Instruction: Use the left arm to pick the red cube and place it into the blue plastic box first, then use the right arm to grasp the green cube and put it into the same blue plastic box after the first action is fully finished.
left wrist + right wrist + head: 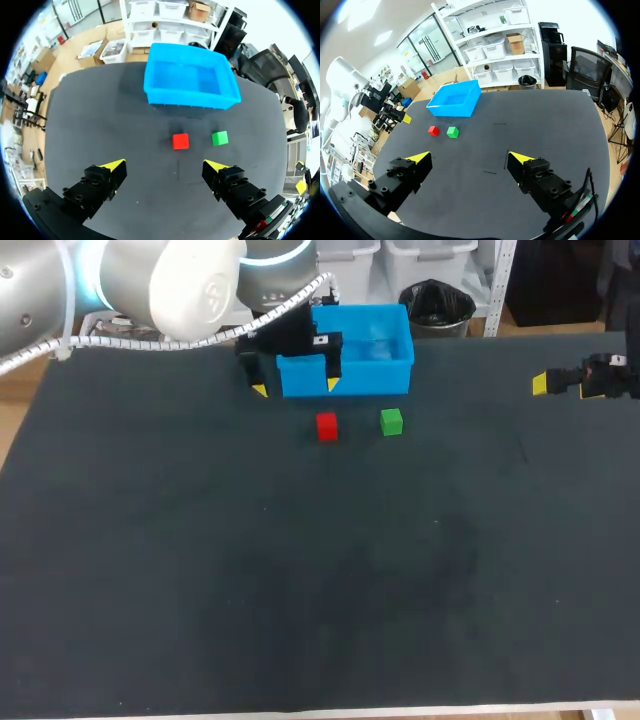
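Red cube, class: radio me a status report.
Left tool open, red cube ahead on table, outside blue box. Right tool open, well back. Nothing blocking.

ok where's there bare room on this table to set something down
The near half of the black table, in front of the small red cube and small green cube, is bare; so is the stretch between the green cube and the right gripper. It is tight around the blue plastic box, with the left gripper and both cubes close.

No readable text, no legible labels, numbers or signs in any view
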Action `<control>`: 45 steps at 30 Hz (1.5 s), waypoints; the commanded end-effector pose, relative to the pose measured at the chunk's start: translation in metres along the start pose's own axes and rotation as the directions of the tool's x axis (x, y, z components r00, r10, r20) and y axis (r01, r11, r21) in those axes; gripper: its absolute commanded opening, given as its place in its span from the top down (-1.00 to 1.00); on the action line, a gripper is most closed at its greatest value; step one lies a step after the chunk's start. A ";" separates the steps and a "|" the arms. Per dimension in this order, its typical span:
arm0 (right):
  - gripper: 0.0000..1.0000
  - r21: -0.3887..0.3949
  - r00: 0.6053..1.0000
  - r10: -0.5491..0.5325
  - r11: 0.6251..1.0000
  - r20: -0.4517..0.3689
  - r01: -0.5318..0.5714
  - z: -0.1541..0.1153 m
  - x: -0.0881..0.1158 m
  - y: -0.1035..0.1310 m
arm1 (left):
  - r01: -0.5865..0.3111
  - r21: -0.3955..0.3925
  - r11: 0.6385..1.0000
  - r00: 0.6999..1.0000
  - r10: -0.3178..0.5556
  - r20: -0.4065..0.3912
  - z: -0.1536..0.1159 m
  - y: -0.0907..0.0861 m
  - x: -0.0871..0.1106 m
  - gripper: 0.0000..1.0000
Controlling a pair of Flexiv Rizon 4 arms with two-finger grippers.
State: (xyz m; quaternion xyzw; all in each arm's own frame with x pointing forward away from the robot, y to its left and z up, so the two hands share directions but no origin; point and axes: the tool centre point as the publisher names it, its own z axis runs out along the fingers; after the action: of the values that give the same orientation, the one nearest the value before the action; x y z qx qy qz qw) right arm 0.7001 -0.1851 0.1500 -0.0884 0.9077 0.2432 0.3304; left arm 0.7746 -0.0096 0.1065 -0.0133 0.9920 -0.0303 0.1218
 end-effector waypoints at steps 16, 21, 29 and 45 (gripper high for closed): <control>-1.00 0.000 1.000 0.000 1.000 0.000 0.000 0.000 0.000 0.000 | -0.025 0.045 0.999 1.000 0.024 0.020 -0.007 0.031 0.011 -1.00; -1.00 0.000 1.000 0.000 1.000 0.000 0.000 0.000 0.000 0.000 | -0.040 0.058 0.998 0.998 0.038 0.042 -0.008 0.030 0.005 -1.00; -1.00 0.000 1.000 0.000 1.000 0.000 0.000 0.000 0.000 0.000 | -0.058 0.052 0.997 0.997 0.056 0.052 -0.006 0.004 -0.008 -1.00; -1.00 0.000 1.000 0.000 1.000 0.000 0.000 0.000 0.000 0.000 | -0.009 -0.021 1.000 1.000 0.009 -0.016 0.017 -0.026 -0.016 -1.00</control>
State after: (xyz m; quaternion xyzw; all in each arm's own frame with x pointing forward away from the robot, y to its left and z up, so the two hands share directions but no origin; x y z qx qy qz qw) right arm 0.7001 -0.1851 0.1500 -0.0884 0.9077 0.2432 0.3304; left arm 0.7849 -0.0294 0.0989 -0.0082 0.9914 -0.0301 0.1270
